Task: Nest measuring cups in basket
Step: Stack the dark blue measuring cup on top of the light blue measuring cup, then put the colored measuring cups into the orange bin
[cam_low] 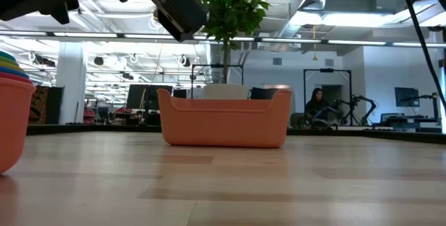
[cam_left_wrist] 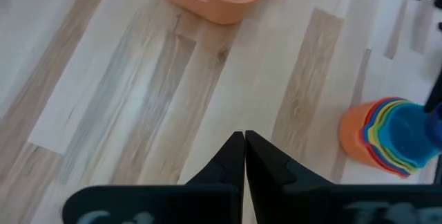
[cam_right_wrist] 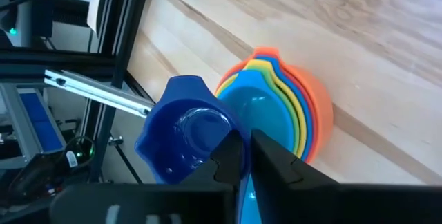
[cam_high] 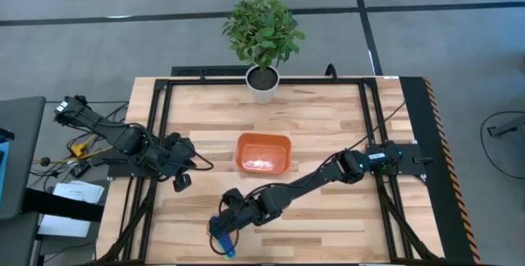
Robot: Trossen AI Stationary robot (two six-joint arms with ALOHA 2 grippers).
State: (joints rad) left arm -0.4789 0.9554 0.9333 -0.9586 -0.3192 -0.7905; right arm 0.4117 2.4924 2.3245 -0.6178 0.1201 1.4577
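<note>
Table (cam_high: 328, 135): light wood, carrying everything. Plant pot (cam_high: 262, 83) sitting at the far edge.

Basket (cam_high: 263, 153) sitting mid-table; the high view is showing its inside with no cup in it, while the low view is giving only its outer wall.

Measuring cups (cam_right_wrist: 276, 117) sitting nested in an orange-outside stack near the table's front edge, well apart from the basket. The right wrist view is showing a blue cup (cam_right_wrist: 185, 140) tilting beside the stack, with the right hand (cam_right_wrist: 242, 156) narrowly parted on its rim.

Left hand (cam_left_wrist: 244, 156) hanging over bare table left of the basket, fingers pressed together, holding nothing.
</note>
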